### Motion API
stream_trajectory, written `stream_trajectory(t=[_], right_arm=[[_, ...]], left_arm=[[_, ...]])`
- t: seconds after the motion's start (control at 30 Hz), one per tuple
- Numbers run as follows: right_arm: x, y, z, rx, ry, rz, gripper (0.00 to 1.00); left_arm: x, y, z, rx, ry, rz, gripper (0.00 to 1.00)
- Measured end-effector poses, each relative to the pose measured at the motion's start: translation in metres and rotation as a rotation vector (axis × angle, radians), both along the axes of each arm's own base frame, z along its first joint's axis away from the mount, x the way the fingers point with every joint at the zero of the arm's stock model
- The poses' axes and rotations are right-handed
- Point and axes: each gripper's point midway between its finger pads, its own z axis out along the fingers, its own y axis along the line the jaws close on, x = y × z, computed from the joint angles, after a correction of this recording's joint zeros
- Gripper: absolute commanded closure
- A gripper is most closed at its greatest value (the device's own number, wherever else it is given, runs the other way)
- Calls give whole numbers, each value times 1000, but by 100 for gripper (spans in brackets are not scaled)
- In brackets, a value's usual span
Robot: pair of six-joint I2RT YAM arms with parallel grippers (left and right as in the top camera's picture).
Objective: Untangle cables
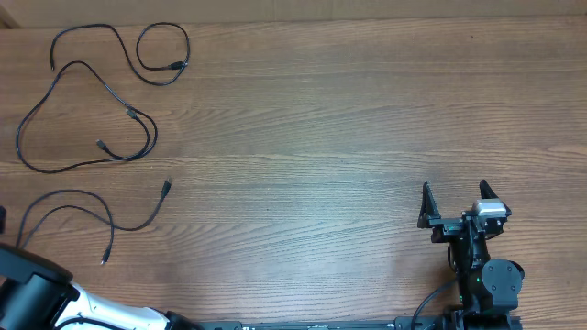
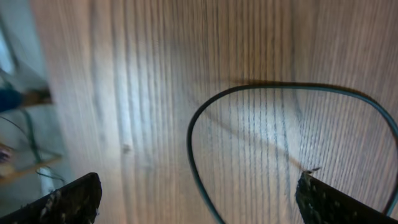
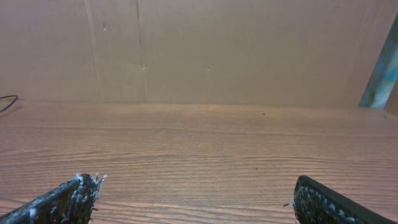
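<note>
Three thin black cables lie apart on the left of the wooden table in the overhead view: one with a loop at the far left, one wide loop below it, and one long curve near the front left. My left gripper is open and empty; a cable loop lies on the table under it, between the fingers. That view is blurred. Both arms show in the overhead view. My right gripper is open and empty at the front right, far from the cables; it also shows in the right wrist view.
The table's left edge and the floor show in the left wrist view. A brown wall stands behind the table's far edge. A bit of cable shows at the far left of the right wrist view.
</note>
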Motion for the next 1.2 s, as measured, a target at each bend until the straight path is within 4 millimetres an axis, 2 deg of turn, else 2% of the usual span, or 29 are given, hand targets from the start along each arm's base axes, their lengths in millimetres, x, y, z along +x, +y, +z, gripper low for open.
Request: stream_trajectory(t=[0.17,0.27,0.37,0.53,0.63,0.77,0.83,0.93,1.07,1.2], right_arm=[[0,0,0,0,0,0,0],[0,0,0,0,0,0,0],[0,0,0,0,0,0,0],[0,0,0,0,0,0,0],[0,0,0,0,0,0,0],[0,0,0,0,0,0,0],[0,0,0,0,0,-1,0],[0,0,0,0,0,0,0],[0,0,0,0,1,0,0],[0,0,0,0,0,0,0]], left_arm=[[-1,-11,-29,-63,-70,67,0],[0,-14,-39,-83,-105,85,1],[1,-14,-47,-86,-129,93,34],[6,-5,-48,-53,-154,76,64],[8,-2,-48,-40,-160,61,66],[10,2,-47,-25,-168,59,65],[11,3,-47,-20,-170,59,71],[12,7,-47,-7,-178,58,96],[18,15,-45,26,-199,32,96],[37,31,-40,81,-281,-37,96]])
